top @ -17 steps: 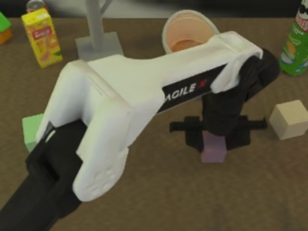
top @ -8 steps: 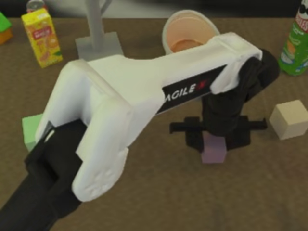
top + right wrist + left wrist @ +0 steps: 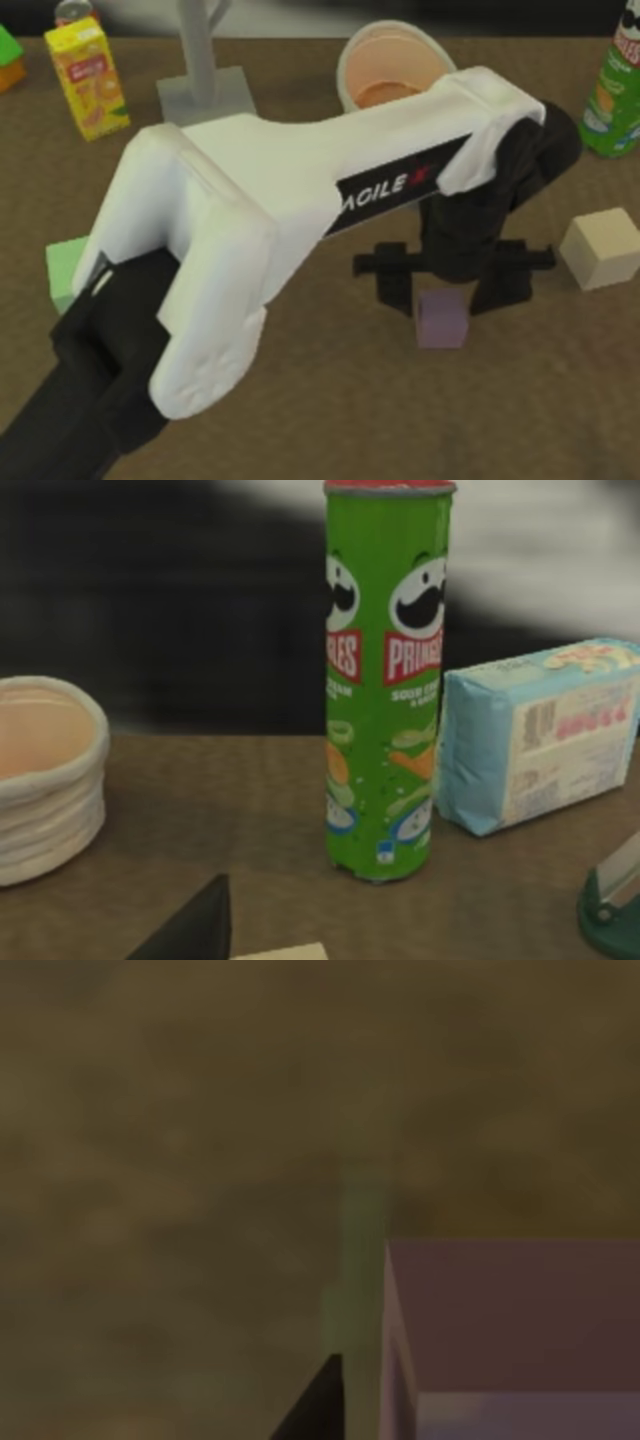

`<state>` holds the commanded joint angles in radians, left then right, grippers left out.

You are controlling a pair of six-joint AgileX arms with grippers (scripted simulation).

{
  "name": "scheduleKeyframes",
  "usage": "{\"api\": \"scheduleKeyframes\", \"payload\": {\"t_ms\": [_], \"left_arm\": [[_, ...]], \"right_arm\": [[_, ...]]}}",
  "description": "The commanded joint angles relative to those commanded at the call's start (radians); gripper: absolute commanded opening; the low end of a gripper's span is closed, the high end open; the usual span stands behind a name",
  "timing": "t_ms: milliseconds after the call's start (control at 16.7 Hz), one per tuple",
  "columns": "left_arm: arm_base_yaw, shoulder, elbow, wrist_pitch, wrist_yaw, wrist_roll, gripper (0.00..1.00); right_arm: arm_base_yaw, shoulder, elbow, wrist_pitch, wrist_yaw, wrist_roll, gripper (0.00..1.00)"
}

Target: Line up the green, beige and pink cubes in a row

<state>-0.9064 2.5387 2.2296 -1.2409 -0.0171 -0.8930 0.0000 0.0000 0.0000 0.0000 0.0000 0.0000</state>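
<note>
The small pink cube [image 3: 441, 320] rests on the brown table right of the middle. My left gripper [image 3: 445, 292] stands over its far side, open, a black finger on each side and apart from it. In the left wrist view the pink cube [image 3: 520, 1320] is close up, with a gap between it and one fingertip [image 3: 315, 1405]. The beige cube [image 3: 600, 248] sits at the right, apart from the pink one, and its top edge shows in the right wrist view [image 3: 285, 952]. The green cube [image 3: 68, 272] lies at the left, half hidden under the left arm. My right arm is out of the top view.
A yellow juice carton [image 3: 88, 78] and a grey stand [image 3: 205, 90] are at the back left. A ribbed bowl [image 3: 390, 65] sits at the back middle. The green snack can [image 3: 615, 90] [image 3: 385, 680] stands at the back right beside a blue packet [image 3: 540, 735].
My left gripper has opened and let go of the pink cube, which now sits free on the table. The arm itself has hardly shifted.
</note>
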Motion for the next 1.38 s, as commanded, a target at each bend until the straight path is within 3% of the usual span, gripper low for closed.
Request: {"api": "scheduleKeyframes", "payload": {"t_ms": [120,720,1140,1380], "left_arm": [[0.0,0.0,0.0,0.0,0.0,0.0,1.0],[0.001,0.005,0.017,-0.016,0.0,0.0,1.0],[0.014,0.035,0.306,-0.272,0.001,-0.006,1.0],[0.017,0.036,0.346,-0.31,0.0,-0.005,1.0]], "right_arm": [[0.0,0.0,0.0,0.0,0.0,0.0,1.0],[0.0,0.0,0.0,0.0,0.0,0.0,1.0],[0.0,0.0,0.0,0.0,0.0,0.0,1.0],[0.0,0.0,0.0,0.0,0.0,0.0,1.0]]}}
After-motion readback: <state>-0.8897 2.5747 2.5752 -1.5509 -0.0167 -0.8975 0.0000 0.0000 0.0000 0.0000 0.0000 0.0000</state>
